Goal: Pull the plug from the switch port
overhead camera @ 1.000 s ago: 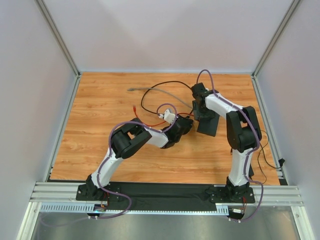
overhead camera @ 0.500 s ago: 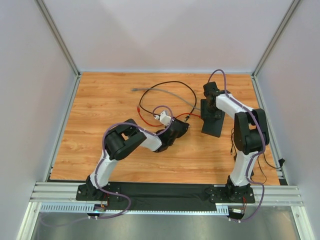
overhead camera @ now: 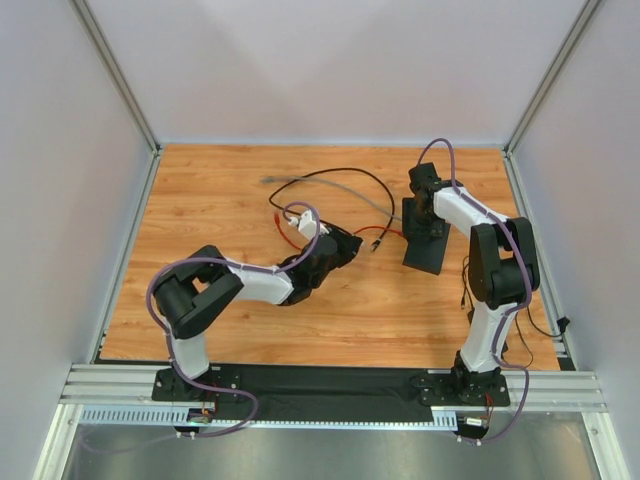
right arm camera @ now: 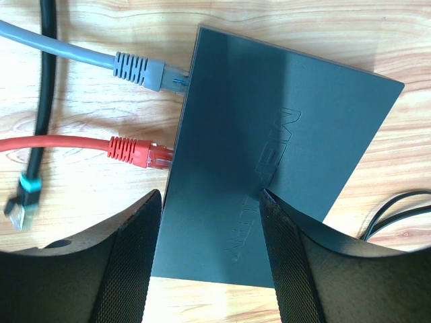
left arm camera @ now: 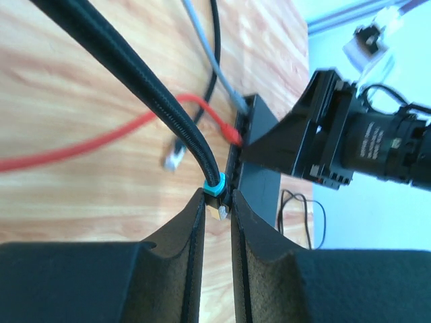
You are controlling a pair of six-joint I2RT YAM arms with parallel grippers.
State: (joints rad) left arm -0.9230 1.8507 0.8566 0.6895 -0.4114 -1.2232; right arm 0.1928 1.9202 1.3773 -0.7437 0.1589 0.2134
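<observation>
Switch (overhead camera: 425, 252) lies flat, right-centre of table (overhead camera: 200, 210). Long axis runs near-far, near end a bit left; port edge faces left. Red plug (right arm camera: 135, 152) and grey plug (right arm camera: 140, 71) sit in ports. Black plug (left arm camera: 215, 200) is out, just left of switch, pinched in left gripper (left arm camera: 217, 214). Right gripper (right arm camera: 210, 198) has jaws spread over switch; contact unclear. Wood-grain top, pale walls (overhead camera: 330, 60), alu posts.
</observation>
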